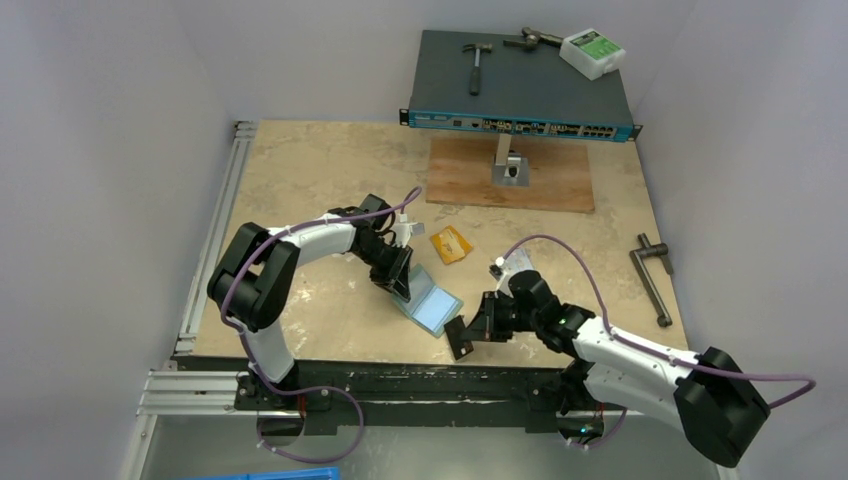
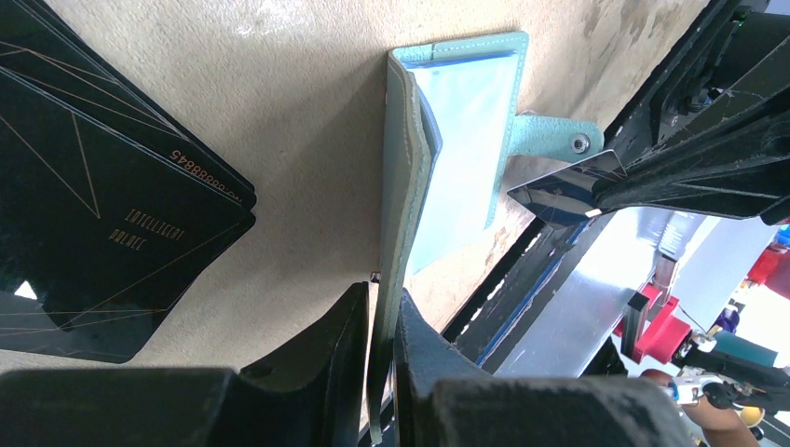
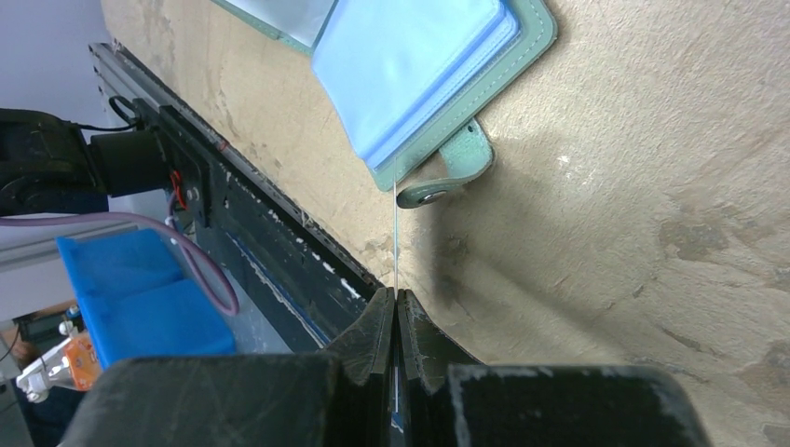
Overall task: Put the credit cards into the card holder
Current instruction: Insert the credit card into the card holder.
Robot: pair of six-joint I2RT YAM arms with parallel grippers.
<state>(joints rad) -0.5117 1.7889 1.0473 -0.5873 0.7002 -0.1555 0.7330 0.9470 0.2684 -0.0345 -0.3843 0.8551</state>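
The teal card holder point(image 1: 432, 308) lies open near the table's front edge, pale blue lining up. My left gripper point(image 1: 398, 274) is shut on its raised cover, which stands on edge between the fingers in the left wrist view point(image 2: 402, 233). My right gripper point(image 1: 470, 330) is shut on a black credit card point(image 1: 460, 340), seen edge-on in the right wrist view point(image 3: 396, 233), its tip at the holder's point(image 3: 419, 65) corner by the snap tab point(image 3: 447, 172). That card also shows in the left wrist view point(image 2: 568, 186). An orange card point(image 1: 450, 243) lies flat behind the holder.
A black rounded rectangle point(image 2: 102, 205) lies left of the holder. A network switch point(image 1: 520, 95) carrying hammers and a white box stands at the back, with a wooden board point(image 1: 545, 180) before it. A metal tool point(image 1: 655, 280) lies at the right. The front rail point(image 1: 400, 380) is close.
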